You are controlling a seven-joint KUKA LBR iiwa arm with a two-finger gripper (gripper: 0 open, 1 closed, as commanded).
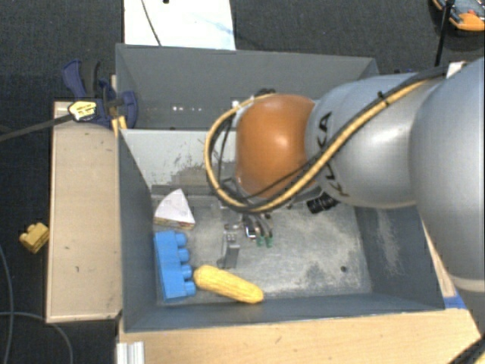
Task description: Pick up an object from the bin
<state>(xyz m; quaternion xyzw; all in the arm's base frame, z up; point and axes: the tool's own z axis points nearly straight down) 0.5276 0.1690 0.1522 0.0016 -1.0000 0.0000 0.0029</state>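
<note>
My gripper (245, 232) hangs low in the middle of the bin, just under the arm's orange cover, over bare grey floor. A yellow corn cob (228, 284) lies on its side near the front wall, a little below and left of the gripper. Touching the cob's left end is a blue toy building block (173, 265), set lengthwise along the left wall. A white and tan wedge shaped like a slice of cake (174, 209) rests farther back on the left. None of these three touches the gripper.
The arm reaches in from the right and covers the bin's right rear part. Bare floor shows to the right of the gripper and along the front right. The sloped walls stand close on the left and front.
</note>
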